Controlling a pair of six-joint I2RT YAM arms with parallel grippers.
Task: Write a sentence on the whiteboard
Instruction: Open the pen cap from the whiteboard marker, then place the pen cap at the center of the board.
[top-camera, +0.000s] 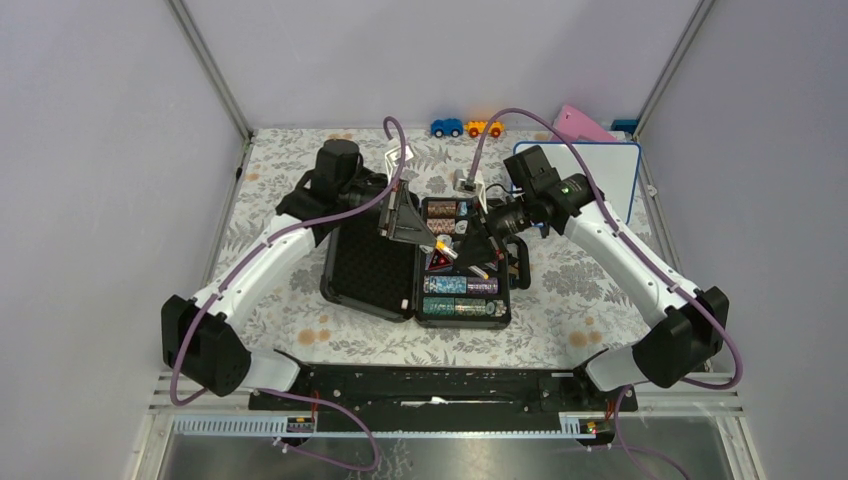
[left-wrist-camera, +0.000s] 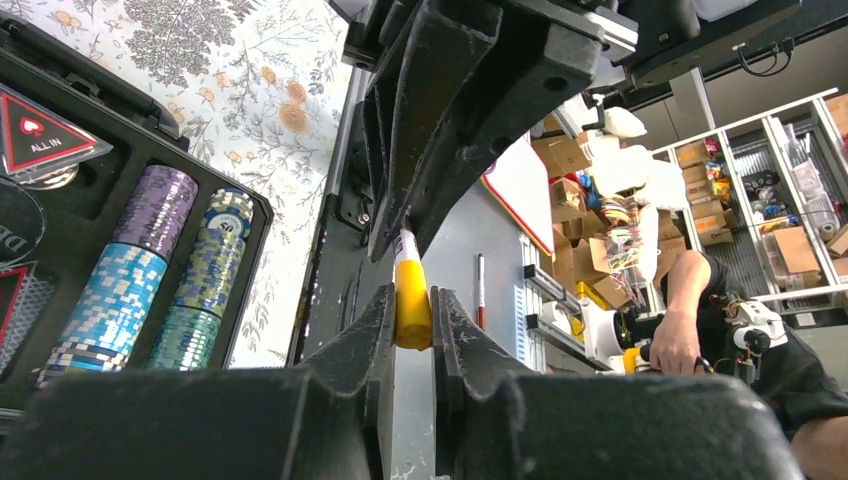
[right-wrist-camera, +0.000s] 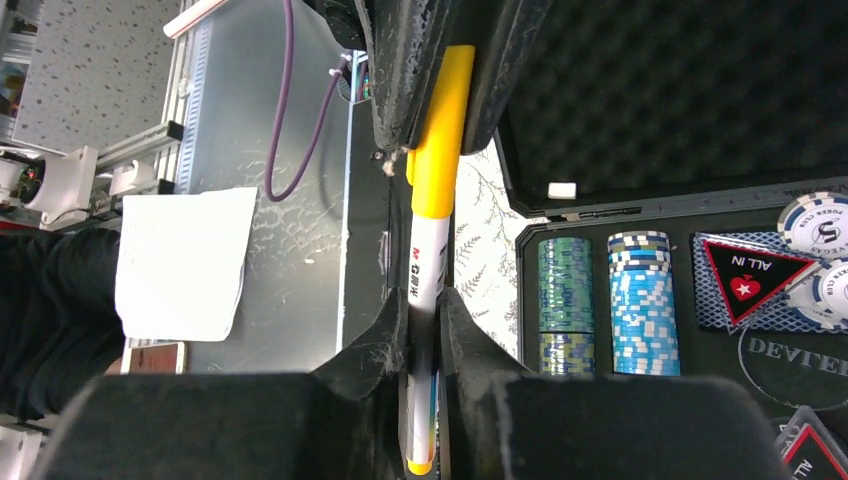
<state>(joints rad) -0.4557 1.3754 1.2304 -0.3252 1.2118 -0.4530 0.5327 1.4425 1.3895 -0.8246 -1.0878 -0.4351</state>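
Note:
A white marker (right-wrist-camera: 428, 250) with a yellow cap (left-wrist-camera: 412, 315) is held between both grippers above the open poker case; it also shows in the top view (top-camera: 447, 253). My left gripper (left-wrist-camera: 412, 300) is shut on the yellow cap. My right gripper (right-wrist-camera: 422, 300) is shut on the white barrel near its butt end. In the top view the left gripper (top-camera: 428, 240) and right gripper (top-camera: 468, 258) meet over the case. The whiteboard (top-camera: 612, 170), white with a blue frame, lies at the back right behind the right arm and partly hidden by it. I can make out no writing on it.
The open black poker case (top-camera: 365, 270) fills the table's middle, with chip stacks (top-camera: 458, 296) and an "ALL IN" marker (right-wrist-camera: 752, 272) inside. A pink wedge (top-camera: 580, 124) stands behind the whiteboard. Two toy cars (top-camera: 447, 127) sit at the back edge.

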